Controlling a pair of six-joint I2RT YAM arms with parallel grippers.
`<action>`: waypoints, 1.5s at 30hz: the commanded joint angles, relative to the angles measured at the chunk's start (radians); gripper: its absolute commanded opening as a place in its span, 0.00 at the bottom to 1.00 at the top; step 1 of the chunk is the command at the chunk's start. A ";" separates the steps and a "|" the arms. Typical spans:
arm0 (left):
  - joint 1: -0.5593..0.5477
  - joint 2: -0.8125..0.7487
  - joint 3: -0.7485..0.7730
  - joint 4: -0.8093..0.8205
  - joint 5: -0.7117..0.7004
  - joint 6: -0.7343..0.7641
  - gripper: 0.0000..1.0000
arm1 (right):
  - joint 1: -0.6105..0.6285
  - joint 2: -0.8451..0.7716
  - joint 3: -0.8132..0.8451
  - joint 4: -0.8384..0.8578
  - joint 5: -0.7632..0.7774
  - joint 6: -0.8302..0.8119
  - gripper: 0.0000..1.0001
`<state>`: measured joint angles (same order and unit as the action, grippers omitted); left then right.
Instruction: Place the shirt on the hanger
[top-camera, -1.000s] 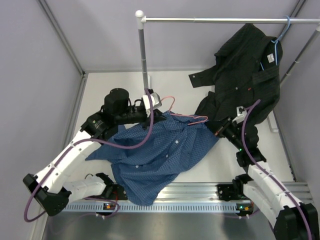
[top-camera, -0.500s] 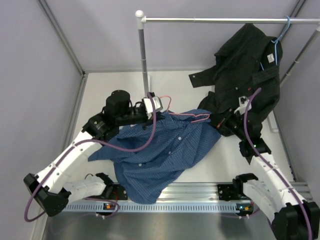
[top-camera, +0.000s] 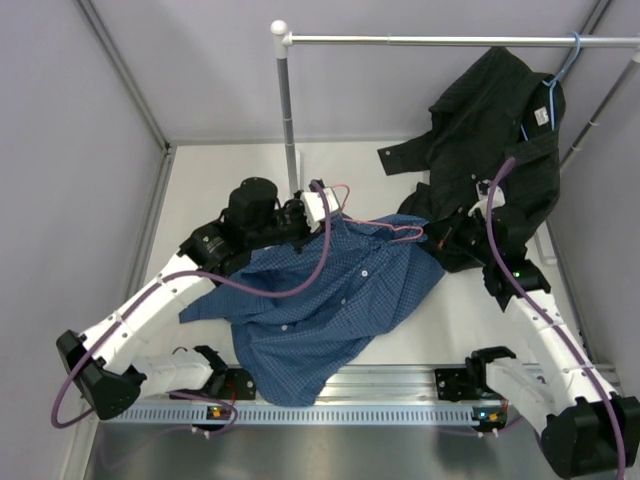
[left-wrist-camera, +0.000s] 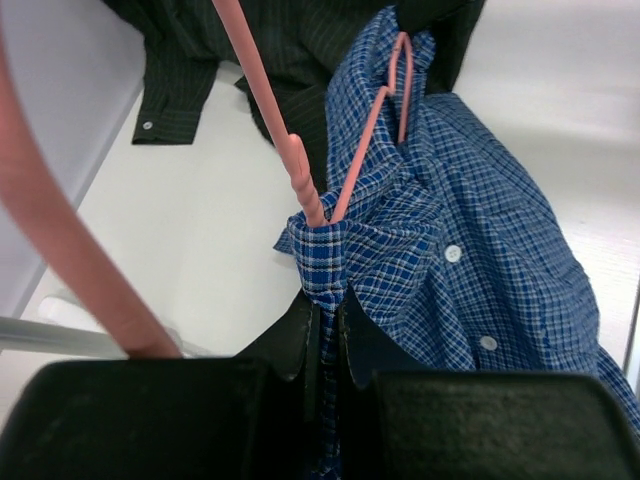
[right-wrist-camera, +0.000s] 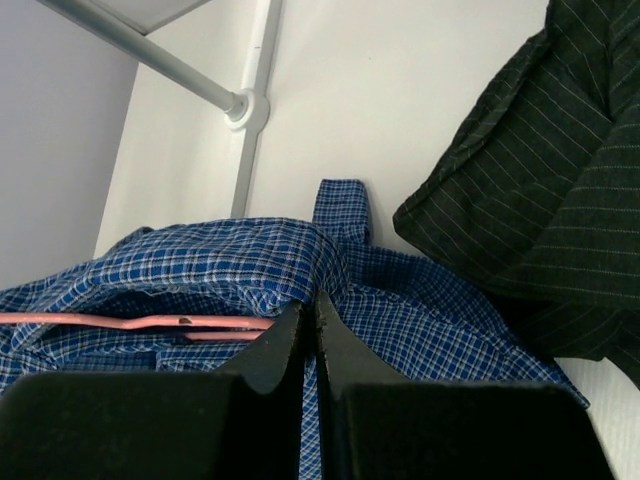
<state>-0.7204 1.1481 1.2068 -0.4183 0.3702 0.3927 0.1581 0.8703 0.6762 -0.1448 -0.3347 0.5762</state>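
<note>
Shirt (top-camera: 330, 300) is seen at the centre of the top view. The blue check cloth is spread from the middle down towards the lower left, and its upper edge is gathered along the hanger (top-camera: 385, 228). The hanger's long axis is laid left to right across that upper edge, with the hooked end at the left and the far shoulder end right of centre.

The left gripper (top-camera: 312, 212) is found at the hooked end. In its wrist view the fingers are pressed together on a bunched fold of the shirt, right beneath the twisted neck of the pink wire. Whether the wire is pinched too cannot be told.

The right gripper (top-camera: 447, 238) is set at the other end, its fingers together on the cloth at the shoulder. The pink wire is seen running under the fabric just beside the fingertips.

A black shirt (top-camera: 495, 140) is hung from the rail (top-camera: 430, 41) at upper right, just behind the right arm.

So the shirt is held between the two arms, along the wire's own line. The coming move is judged to turn on that axis: the cloth must be drawn outward along the wire, towards the right of the frame, until the shoulder is seated over the end. The right arm is nearer that end, and the left is better placed to steady the neck. Cloth slipping off the wire is the risk to be watched.
</note>
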 joint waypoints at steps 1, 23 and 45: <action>-0.034 0.048 0.045 -0.007 -0.256 -0.021 0.00 | -0.005 -0.033 0.049 -0.005 -0.050 0.002 0.00; -0.034 0.022 0.071 0.073 -0.287 -0.141 0.00 | 0.086 0.018 0.111 0.165 -0.193 0.165 0.00; -0.025 0.082 -0.051 0.559 0.028 -0.400 0.00 | 0.540 -0.034 -0.095 0.490 0.092 0.231 0.00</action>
<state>-0.7506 1.2873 1.2259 -0.1287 0.2054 -0.0227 0.6605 0.8585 0.5308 0.2672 -0.1944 0.8394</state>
